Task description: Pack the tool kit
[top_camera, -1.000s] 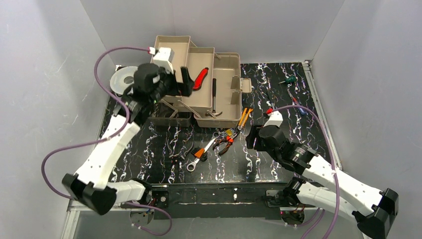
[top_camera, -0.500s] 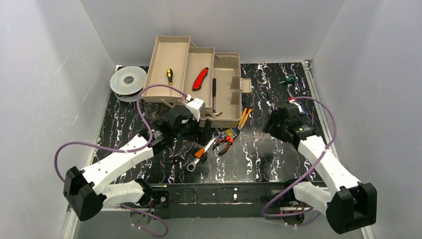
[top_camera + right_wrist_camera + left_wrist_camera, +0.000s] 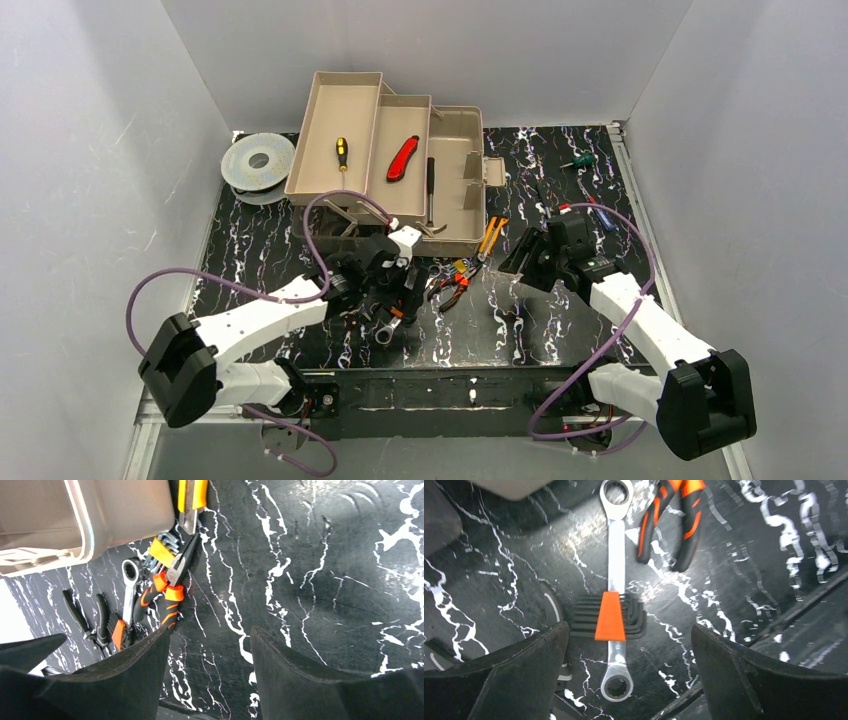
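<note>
Finds the wrench (image 3: pixel 615 580) flat on the tabletop (image 3: pixel 470 335), near the front of the open toolbox (image 3: pixel 455 150). Lies under a set of black hex keys in an orange holder, with the orange pliers (image 3: pixel 674 525) just beside its upper end. Has the left tool (image 3: pixel 629 627) released and spread wide, one finger to each side of the wrench shaft, nothing clamped. Has the right tool (image 3: pixel 210 632) likewise released and empty over bare tabletop, near the pliers.

Judges the wrench stiff, all steel, fairly heavy for its bulk and slick on the polished shaft. Looks best taken across the narrow shaft close to the orange holder, near the balance point, so it does not swing. Expects little room beneath it. Reckons the pliers more awkward: hinged handles, likely to splay.

Shows a red knife (image 3: pixel 403 158) and a hammer (image 3: pixel 430 195) already in the toolbox, and a small screwdriver (image 3: pixel 341 152) in the far tray (image 3: pixel 335 100). Notes a glossy, black marbled tabletop, hard and probably slippery. Adds pale walls (image 3: pixel 100 150) close on three sides and a grey spool (image 3: pixel 258 160) in the far left corner.
</note>
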`<state>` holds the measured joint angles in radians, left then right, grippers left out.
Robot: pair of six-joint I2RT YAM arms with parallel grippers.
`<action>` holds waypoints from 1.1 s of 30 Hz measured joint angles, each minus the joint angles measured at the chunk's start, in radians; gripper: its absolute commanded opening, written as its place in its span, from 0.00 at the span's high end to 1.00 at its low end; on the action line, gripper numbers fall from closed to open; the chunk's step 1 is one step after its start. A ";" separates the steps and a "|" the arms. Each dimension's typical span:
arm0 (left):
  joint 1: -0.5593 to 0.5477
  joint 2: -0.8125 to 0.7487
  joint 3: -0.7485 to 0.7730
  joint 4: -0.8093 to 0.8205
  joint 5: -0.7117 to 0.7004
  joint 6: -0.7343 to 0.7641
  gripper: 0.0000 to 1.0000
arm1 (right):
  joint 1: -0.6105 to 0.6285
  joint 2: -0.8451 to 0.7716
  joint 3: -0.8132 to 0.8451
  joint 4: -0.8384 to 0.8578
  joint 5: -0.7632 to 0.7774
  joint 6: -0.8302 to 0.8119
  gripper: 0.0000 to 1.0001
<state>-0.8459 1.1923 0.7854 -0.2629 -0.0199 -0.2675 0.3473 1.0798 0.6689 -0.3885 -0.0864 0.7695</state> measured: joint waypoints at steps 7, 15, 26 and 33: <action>-0.001 0.145 -0.026 0.006 -0.061 -0.023 0.10 | 0.016 -0.001 0.000 0.014 -0.003 0.010 0.32; -0.010 0.253 -0.025 0.045 -0.082 -0.057 0.12 | 0.016 -0.006 0.001 0.019 -0.003 0.005 0.32; -0.035 0.309 -0.022 0.080 -0.118 -0.072 0.53 | 0.016 -0.008 0.001 0.025 -0.010 0.005 0.32; -0.040 0.248 -0.047 0.040 -0.136 -0.102 0.60 | 0.017 -0.023 0.001 0.025 -0.011 0.004 0.32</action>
<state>-0.8860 1.4399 0.7387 -0.2227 -0.1560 -0.3694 0.3645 1.0569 0.6697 -0.3633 -0.0975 0.7738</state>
